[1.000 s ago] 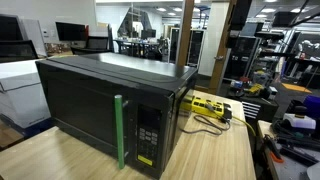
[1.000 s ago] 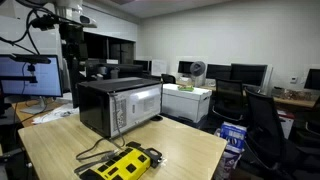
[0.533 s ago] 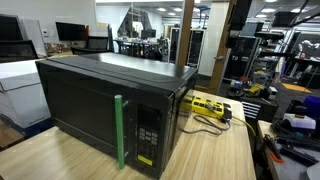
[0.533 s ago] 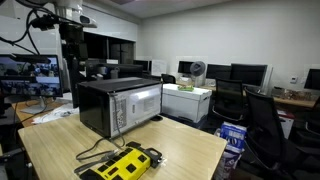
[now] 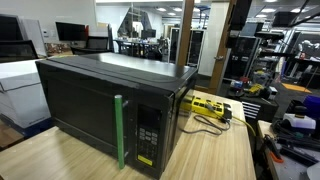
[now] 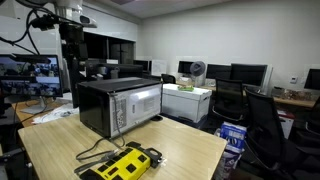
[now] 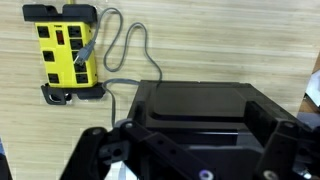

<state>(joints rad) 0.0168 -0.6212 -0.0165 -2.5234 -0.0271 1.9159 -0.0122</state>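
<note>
Black microwave [image 5: 110, 110] stands shut on the wooden table [image 5: 215, 155], exactly where it stood a second ago. The yellow power strip [image 5: 210, 104] just beside it and the arm [image 6: 68, 35] above it have not shifted either. The only change is on the monitor [image 6: 28, 78] at the edge of an exterior view, whose screen has gone from plain blue to a darker picture. The wrist view shows the gripper [image 7: 195, 155]: it hangs over the microwave's top, its jaws spread wide with nothing between them. That view also shows the microwave's grey cable [image 7: 130, 45] looping across the wood. Only an exterior view shows the green handle [image 5: 119, 130] running down the microwave's door.
</note>
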